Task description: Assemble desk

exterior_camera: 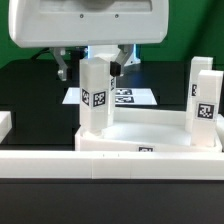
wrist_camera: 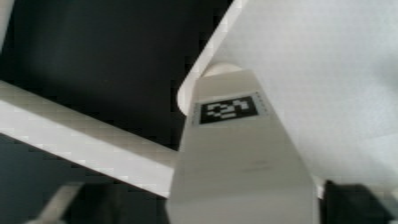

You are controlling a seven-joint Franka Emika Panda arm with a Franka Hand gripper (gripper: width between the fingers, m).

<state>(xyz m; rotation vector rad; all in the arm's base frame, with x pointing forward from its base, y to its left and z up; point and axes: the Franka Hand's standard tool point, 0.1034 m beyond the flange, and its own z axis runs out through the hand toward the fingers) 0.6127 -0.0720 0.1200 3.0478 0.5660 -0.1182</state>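
The white desk tabletop (exterior_camera: 150, 130) lies low in the middle of the exterior view. A tagged square leg (exterior_camera: 95, 95) stands upright at its corner on the exterior view's left. A second tagged leg (exterior_camera: 205, 100) stands at the corner on the exterior view's right. My gripper (exterior_camera: 91, 66) hangs over the first leg's top, with its fingers (exterior_camera: 62, 68) spread wider than the leg. In the wrist view the leg (wrist_camera: 240, 150) fills the space between the jaws of my gripper (wrist_camera: 199, 212). One finger (wrist_camera: 343, 203) is close against the leg and the other stands apart.
The marker board (exterior_camera: 128, 97) lies on the black table behind the tabletop. A long white rail (exterior_camera: 110, 162) runs across the front. A small white piece (exterior_camera: 5, 124) sits at the exterior view's left edge.
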